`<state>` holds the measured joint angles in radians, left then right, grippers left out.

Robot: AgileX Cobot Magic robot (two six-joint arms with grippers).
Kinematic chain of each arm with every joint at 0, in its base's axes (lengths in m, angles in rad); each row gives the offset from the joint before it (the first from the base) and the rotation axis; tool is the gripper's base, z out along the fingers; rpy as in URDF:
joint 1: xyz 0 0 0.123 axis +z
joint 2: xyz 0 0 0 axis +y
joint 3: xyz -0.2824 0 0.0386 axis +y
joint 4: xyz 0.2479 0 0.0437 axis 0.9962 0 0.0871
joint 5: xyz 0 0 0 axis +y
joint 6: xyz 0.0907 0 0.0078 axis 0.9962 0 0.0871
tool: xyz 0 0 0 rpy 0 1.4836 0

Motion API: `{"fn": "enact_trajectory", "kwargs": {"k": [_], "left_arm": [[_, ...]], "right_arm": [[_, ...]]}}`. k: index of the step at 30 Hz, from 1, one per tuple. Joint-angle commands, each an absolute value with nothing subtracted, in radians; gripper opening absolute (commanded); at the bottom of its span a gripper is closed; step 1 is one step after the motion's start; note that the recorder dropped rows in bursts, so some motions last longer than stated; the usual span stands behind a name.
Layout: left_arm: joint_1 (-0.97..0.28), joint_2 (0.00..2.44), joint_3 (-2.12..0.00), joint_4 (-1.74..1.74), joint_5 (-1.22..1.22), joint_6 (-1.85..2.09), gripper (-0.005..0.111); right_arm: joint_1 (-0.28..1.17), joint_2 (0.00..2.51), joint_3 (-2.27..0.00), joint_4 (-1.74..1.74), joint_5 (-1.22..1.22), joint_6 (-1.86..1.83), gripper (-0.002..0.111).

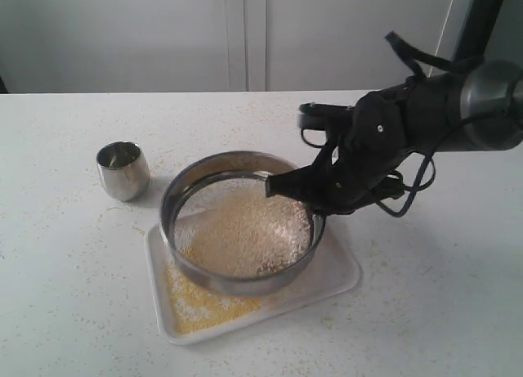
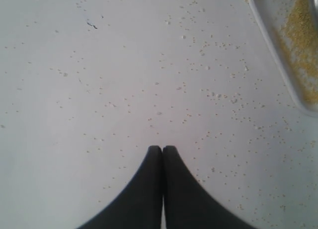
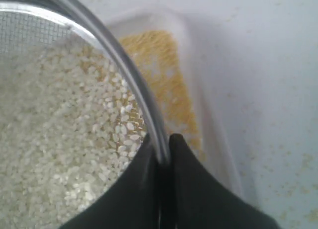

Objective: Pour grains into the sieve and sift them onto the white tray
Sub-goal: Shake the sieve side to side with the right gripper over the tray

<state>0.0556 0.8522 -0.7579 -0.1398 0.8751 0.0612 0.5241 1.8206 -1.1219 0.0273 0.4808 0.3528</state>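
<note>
The table bears the tray; the sieve sits over it, holding pale grains, with yellow meal beneath at 7 o'clock. My right pincer clamps the sieve rim at 3 o'clock; my left pincer, closed and empty, hangs above the table.

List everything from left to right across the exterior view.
cup → sieve → arm. The tray is left out because it lies under the sieve and spans the same stretch.
</note>
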Motion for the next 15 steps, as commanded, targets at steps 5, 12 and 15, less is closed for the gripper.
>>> {"fn": "enact_trajectory", "kwargs": {"k": [5, 12, 15], "left_arm": [[0.058, 0.843, -0.753, -0.148, 0.882, 0.062, 0.000], [0.058, 0.843, -0.753, -0.148, 0.882, 0.062, 0.000], [0.058, 0.843, -0.753, -0.148, 0.882, 0.062, 0.000]], "right_arm": [[0.490, 1.804, -1.127, -0.127, 0.469, 0.664, 0.000], [0.581, 1.806, -1.127, -0.084, 0.458, 0.407, 0.000], [0.519, 1.808, -1.127, -0.142, 0.453, 0.655, 0.000]]}}
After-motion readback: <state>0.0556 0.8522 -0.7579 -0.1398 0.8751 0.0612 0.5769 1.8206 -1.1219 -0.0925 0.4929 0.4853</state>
